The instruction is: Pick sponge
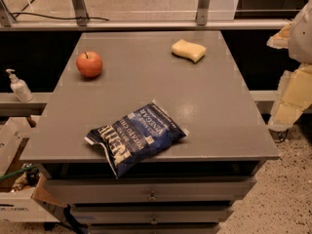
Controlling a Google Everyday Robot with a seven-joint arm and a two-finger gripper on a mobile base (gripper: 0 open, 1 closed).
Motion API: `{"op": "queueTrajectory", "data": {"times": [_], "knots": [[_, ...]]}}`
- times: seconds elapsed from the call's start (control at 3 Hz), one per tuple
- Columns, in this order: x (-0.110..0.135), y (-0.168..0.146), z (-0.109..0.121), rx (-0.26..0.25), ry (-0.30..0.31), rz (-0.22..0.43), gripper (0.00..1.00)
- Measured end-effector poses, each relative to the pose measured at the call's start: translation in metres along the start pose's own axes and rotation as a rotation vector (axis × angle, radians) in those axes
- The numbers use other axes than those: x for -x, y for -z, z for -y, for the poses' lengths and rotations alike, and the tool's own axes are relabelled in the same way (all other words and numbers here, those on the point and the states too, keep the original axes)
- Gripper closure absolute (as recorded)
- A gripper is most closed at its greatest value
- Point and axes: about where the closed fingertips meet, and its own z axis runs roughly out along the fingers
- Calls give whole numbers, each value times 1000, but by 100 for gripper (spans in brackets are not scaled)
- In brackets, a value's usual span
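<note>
The sponge (188,49) is a small pale yellow foam block with a pinched waist. It lies flat on the grey table top (146,89), at the far right part. My gripper (291,94), with pale yellow padding, hangs at the right edge of the camera view, beyond the table's right side and nearer than the sponge. It is well apart from the sponge and holds nothing that I can see.
A red apple (89,64) sits at the far left of the table. A blue chip bag (135,137) lies at the front edge, partly overhanging. A soap dispenser (18,86) stands on a ledge to the left. Boxes (17,179) stand on the floor at lower left.
</note>
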Motion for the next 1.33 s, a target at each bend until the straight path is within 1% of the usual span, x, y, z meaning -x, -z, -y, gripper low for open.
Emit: {"op": "queueTrajectory", "data": {"times": [0.33,0.67,1.0,1.33], "knots": [[0,0,0,0,0,0,0],[3,-2,9,-3,3,25,0],[13,-16,40,9,13,72,0],[34,-40,94,18,24,150,0]]}}
